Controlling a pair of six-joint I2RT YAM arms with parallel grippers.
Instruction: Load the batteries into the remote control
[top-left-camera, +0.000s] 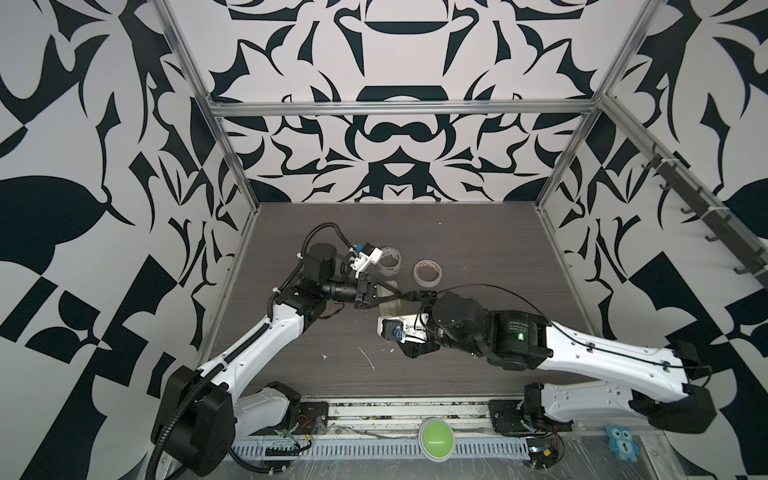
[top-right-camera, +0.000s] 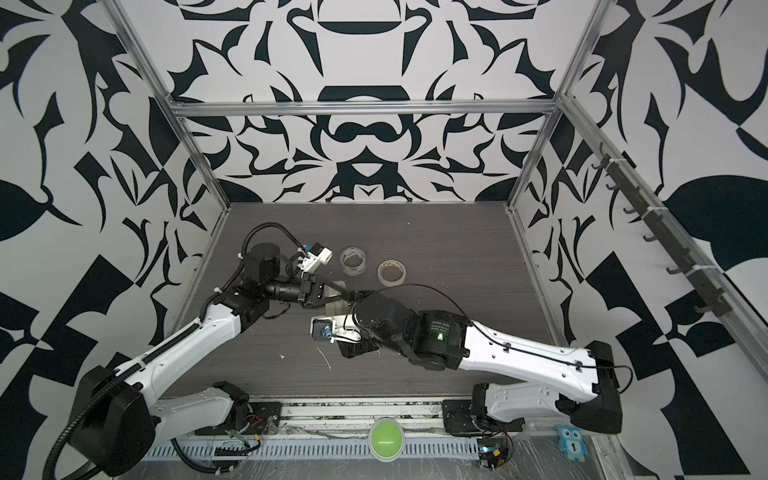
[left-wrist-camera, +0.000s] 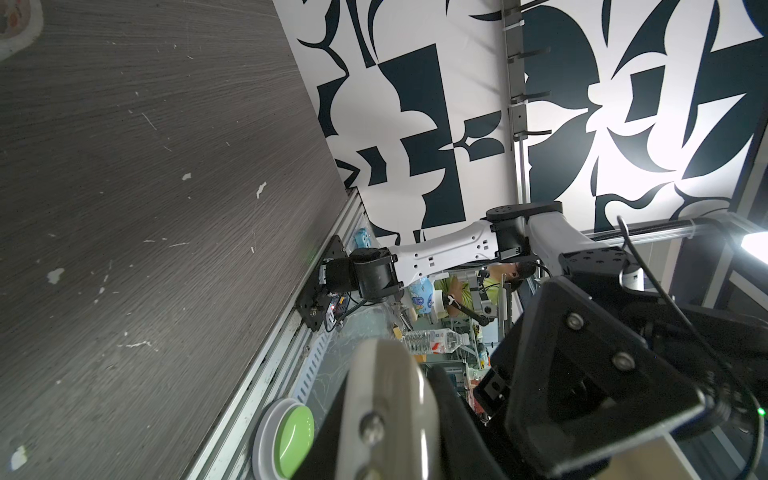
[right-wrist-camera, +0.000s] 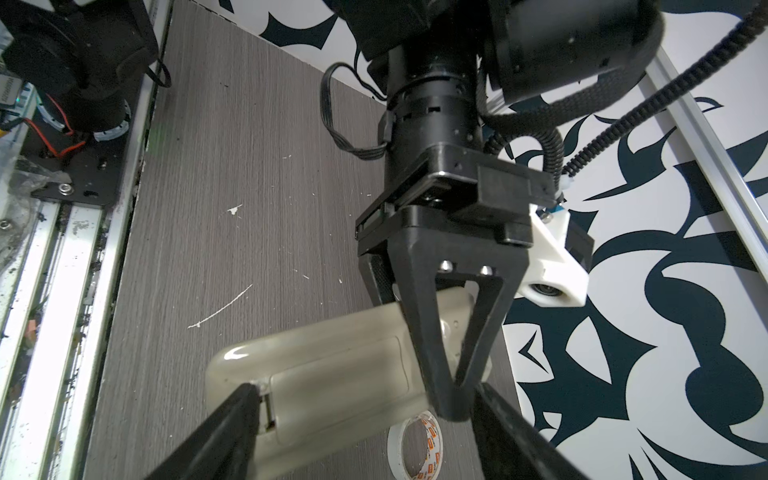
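Well, over the bench (top-left-camera: 478, 257), low in the right wrist view, your left pincer (right-wrist-camera: 453, 405) is clamped on the remote control (right-wrist-camera: 316, 353); your right pincer (right-wrist-camera: 365, 399) stands apart, astride the end with the cover (right-wrist-camera: 340, 390). The remote is likely light, stiff, slick plastic: hold its long edges, clear of that cover. No batteries show.

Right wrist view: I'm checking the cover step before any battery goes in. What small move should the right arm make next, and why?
Probably nudge the right gripper so its finger at the latch end slides the battery cover off. The remote control is back up with the cover on, clamped by the left gripper.
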